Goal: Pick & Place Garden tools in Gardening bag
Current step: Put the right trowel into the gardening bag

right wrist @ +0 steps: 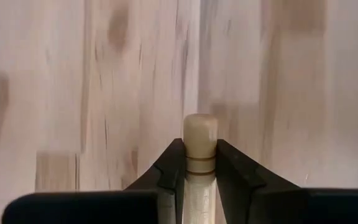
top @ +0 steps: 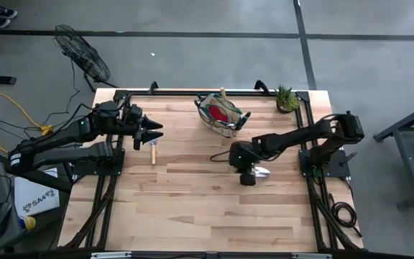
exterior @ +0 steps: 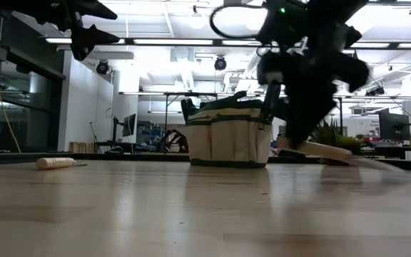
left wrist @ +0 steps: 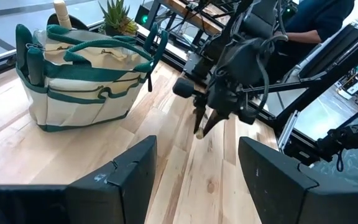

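My right gripper (top: 247,175) is shut on a wooden-handled trowel whose silver blade (top: 262,173) shows beside it, right of the table's middle. The beige gardening bag (top: 221,115) with green trim stands upright on its base at the far middle. It holds a red piece (top: 222,111) and a wooden handle (left wrist: 62,12) that sticks up. Another wooden-handled tool (top: 152,152) lies flat on the table, at the left. My left gripper (top: 155,133) hangs open above that tool, clear of it. My right gripper pinches the trowel's wooden handle (right wrist: 200,163) between its two fingers (right wrist: 173,163), close to the rounded free end (right wrist: 199,132), which sticks out past the fingertips. The fingers slant down from above. The trowel (exterior: 327,150) is tilted, blade end lowest; whether it clears the table I cannot tell.
A small potted green plant (top: 286,98) stands at the table's far right corner. A fan (top: 85,57) stands on the floor beyond the far left corner. Bare wood (top: 207,216) stretches across the near half of the table. A person's arm (left wrist: 316,18) shows beyond the right side.
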{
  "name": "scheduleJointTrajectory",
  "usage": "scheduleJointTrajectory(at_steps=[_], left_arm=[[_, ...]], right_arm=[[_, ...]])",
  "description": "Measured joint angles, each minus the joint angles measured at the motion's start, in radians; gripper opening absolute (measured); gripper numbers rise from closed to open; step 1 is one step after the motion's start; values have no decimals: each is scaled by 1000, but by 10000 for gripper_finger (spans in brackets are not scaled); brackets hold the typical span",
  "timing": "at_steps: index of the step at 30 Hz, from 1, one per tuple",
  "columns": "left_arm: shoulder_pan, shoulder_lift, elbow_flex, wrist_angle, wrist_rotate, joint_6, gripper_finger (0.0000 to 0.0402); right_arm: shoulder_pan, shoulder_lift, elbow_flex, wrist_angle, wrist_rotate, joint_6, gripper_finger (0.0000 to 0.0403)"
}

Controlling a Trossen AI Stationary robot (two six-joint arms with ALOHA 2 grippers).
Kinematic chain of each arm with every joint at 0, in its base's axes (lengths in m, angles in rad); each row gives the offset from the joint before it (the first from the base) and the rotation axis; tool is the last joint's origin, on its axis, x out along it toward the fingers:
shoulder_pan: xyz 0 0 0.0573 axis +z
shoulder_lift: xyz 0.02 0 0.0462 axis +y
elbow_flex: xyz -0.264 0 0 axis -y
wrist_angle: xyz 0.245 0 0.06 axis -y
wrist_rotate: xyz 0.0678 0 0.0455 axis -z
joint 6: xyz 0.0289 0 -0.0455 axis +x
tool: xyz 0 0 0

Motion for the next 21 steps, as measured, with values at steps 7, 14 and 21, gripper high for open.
scheduleJointTrajectory(at_steps=[7,14,21], left_arm=[[0,0,0,1,0,0,222],[0,0,0,2,0,0,222],[0,0,0,2,-17,-1,222]], right_arm=[[19,-82,6,229,17,49,55],[-14,-132,6,531,43,42,55],[-47,-136,7,761,271,148,55]])
